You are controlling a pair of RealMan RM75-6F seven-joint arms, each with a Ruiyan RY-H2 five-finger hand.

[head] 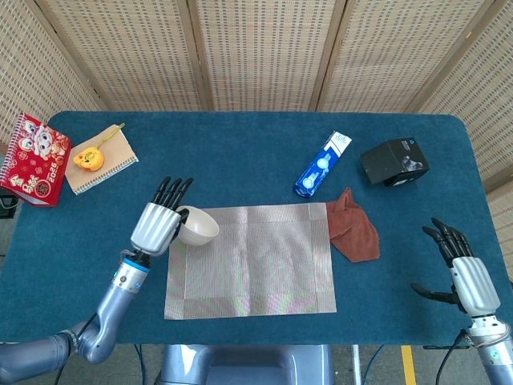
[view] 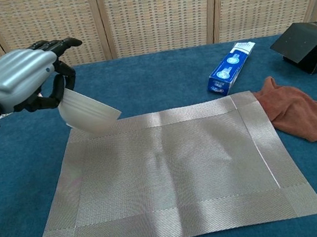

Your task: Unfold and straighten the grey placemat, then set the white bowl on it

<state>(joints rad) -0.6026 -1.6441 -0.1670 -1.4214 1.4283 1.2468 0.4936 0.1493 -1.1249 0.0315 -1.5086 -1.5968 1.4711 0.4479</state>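
One grey placemat [head: 250, 260] lies flat and unfolded. One white bowl [head: 197, 226], tilted, held by the left hand [head: 155, 226] above the placemat's far left corner. Right hand [head: 467, 281] holds nothing, fingers spread, well right of the placemat. One brown cloth [head: 353, 229] touches the placemat's right edge.

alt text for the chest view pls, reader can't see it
The left hand holds the tilted white bowl over the far-left corner of the flat grey placemat; a blue box and brown cloth lie right.
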